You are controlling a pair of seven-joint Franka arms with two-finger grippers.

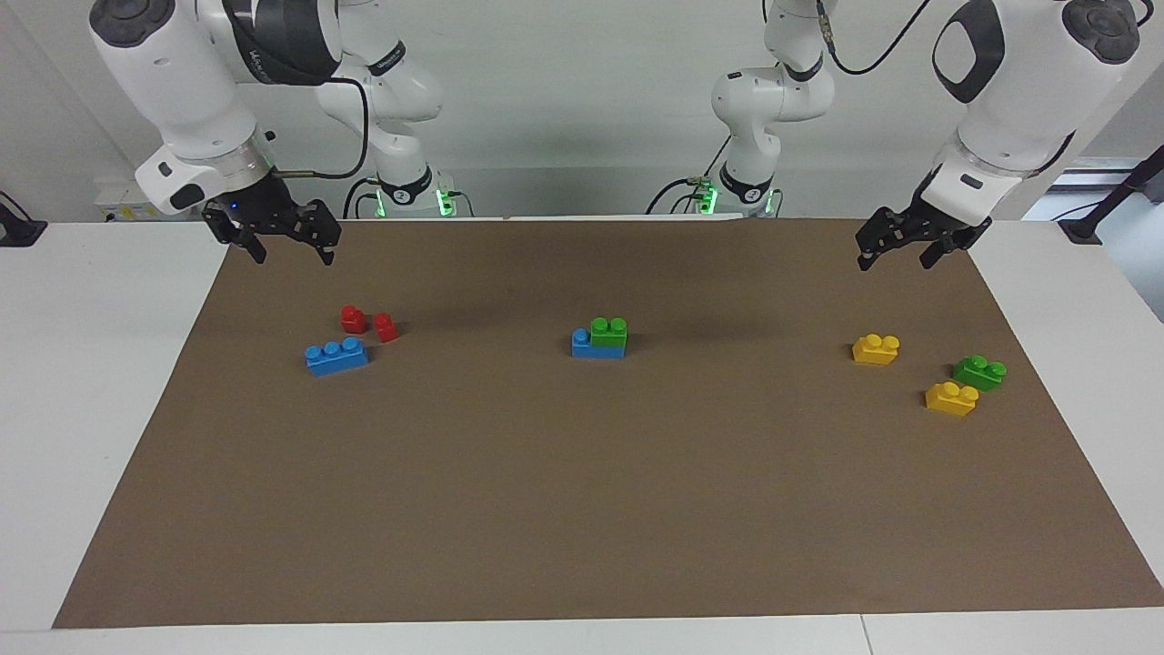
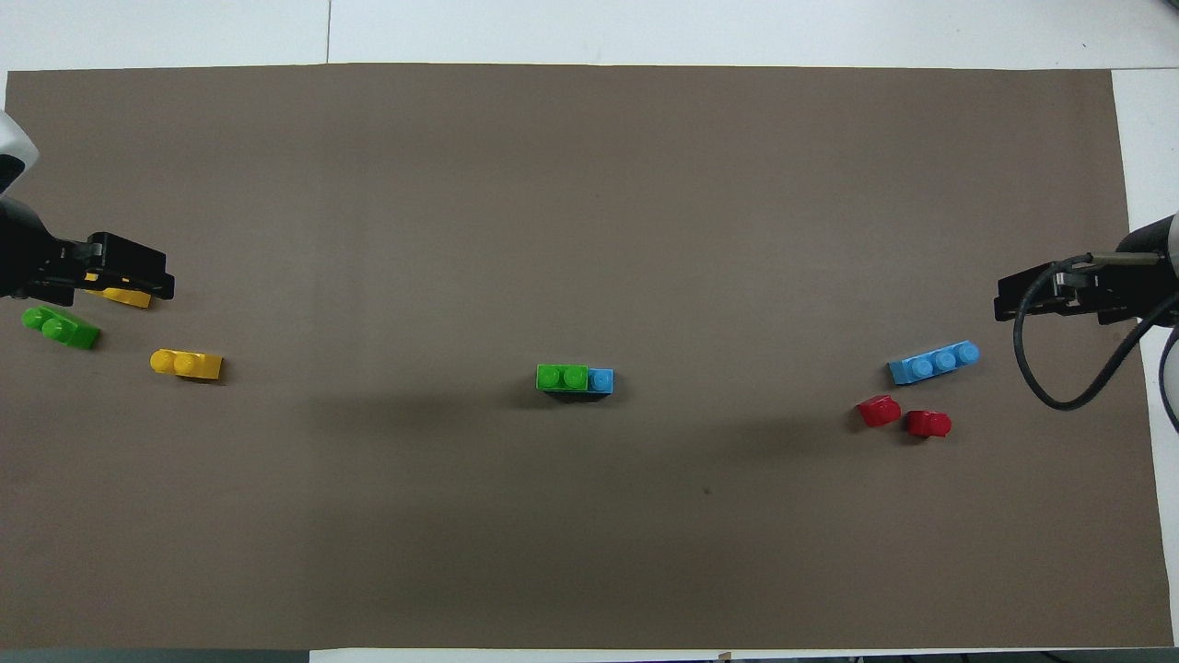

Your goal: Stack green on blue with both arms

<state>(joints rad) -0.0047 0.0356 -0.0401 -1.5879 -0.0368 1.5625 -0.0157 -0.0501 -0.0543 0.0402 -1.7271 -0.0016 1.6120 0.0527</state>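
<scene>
A green two-stud brick sits on one end of a blue brick at the middle of the brown mat; the pair also shows in the overhead view, green on blue. A second blue brick lies loose toward the right arm's end. A second green brick lies loose toward the left arm's end. My right gripper is open, empty and raised over the mat's right-arm end. My left gripper is open, empty and raised over the left-arm end.
Two small red bricks stand beside the loose blue brick, nearer to the robots. Two yellow bricks lie by the loose green brick. The brown mat covers most of the white table.
</scene>
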